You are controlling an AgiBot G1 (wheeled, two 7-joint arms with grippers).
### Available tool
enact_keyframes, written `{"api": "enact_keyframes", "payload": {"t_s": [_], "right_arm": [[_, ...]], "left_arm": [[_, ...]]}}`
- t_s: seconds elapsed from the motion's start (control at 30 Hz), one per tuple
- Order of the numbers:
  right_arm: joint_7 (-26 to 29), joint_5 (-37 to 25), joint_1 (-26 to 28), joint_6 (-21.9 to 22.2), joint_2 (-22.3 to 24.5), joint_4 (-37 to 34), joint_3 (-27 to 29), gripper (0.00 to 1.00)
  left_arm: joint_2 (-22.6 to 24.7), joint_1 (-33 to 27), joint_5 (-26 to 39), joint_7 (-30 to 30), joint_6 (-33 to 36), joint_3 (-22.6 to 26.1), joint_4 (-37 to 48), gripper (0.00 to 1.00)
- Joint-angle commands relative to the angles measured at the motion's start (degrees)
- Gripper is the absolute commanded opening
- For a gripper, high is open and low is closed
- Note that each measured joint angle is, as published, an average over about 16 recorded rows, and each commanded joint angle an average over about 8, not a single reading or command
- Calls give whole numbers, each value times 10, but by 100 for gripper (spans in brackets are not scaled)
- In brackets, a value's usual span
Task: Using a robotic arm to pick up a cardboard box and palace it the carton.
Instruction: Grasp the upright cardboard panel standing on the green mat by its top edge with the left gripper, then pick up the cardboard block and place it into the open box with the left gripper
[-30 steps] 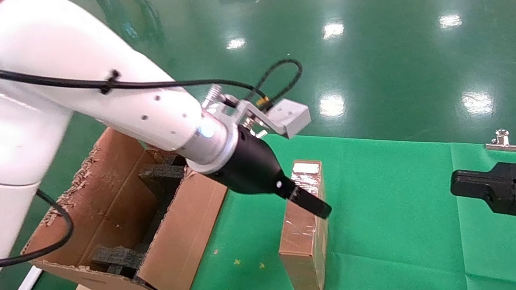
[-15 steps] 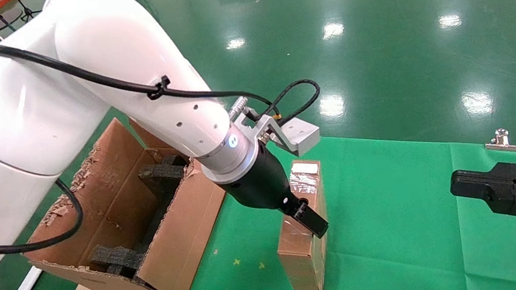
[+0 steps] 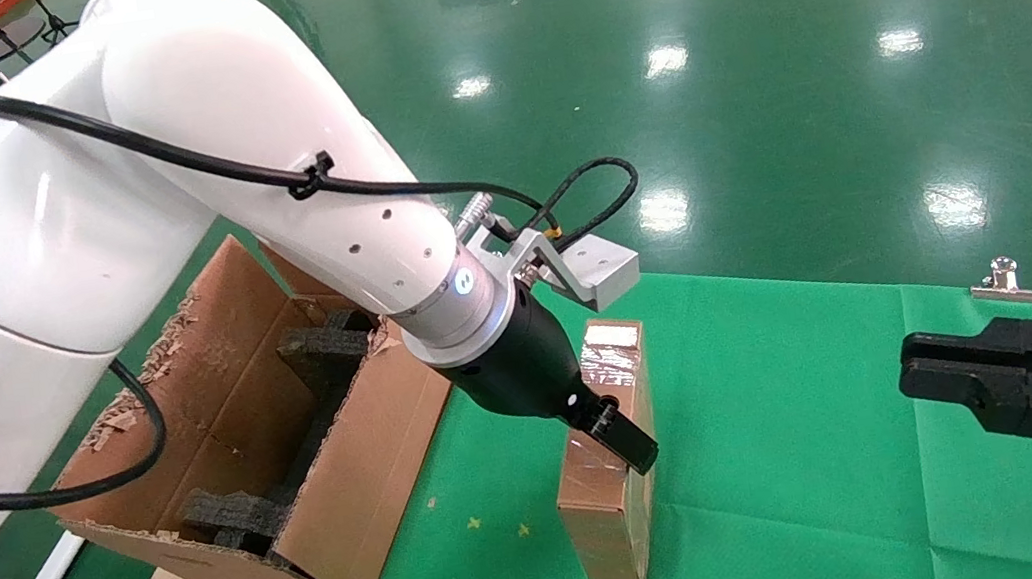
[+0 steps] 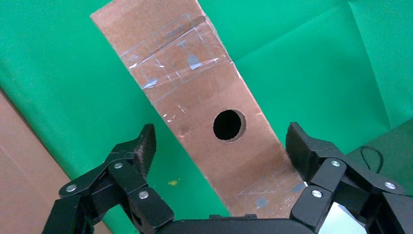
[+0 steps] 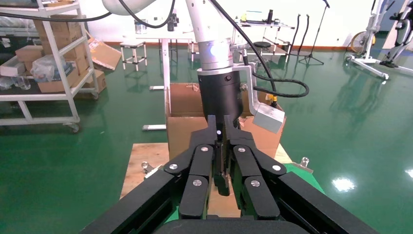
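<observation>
I count one cardboard box [image 3: 608, 463], one carton [image 3: 265, 446], two grippers, three metal clips [image 3: 1007, 281].

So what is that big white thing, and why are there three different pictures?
It's a robot's left arm. One picture comes from a camera on the robot's head, the other two from cameras on its wrists. The left gripper hangs open over a small cardboard box standing on the green cloth; its black fingers sit on either side, not squeezing yet. Nothing is held. Beside the cloth waits a big carton with black foam inside. The right gripper rests at the side, closed.
</observation>
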Motion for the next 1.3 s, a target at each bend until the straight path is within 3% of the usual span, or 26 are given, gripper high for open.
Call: {"api": "enact_keyframes", "payload": {"t_s": [0.03, 0.83, 1.03, 1.3], "right_arm": [[0, 0, 0, 0, 0, 0, 0, 100], [0, 0, 0, 0, 0, 0, 0, 100], [0, 0, 0, 0, 0, 0, 0, 100], [0, 0, 0, 0, 0, 0, 0, 100]], "left_arm": [[0, 1, 0, 0, 0, -1, 0, 0], [-14, -7, 2, 17, -15, -2, -21, 0], [-58, -30, -15, 62, -37, -24, -39, 0], [-155, -79, -46, 174, -78, -85, -22, 0]]}}
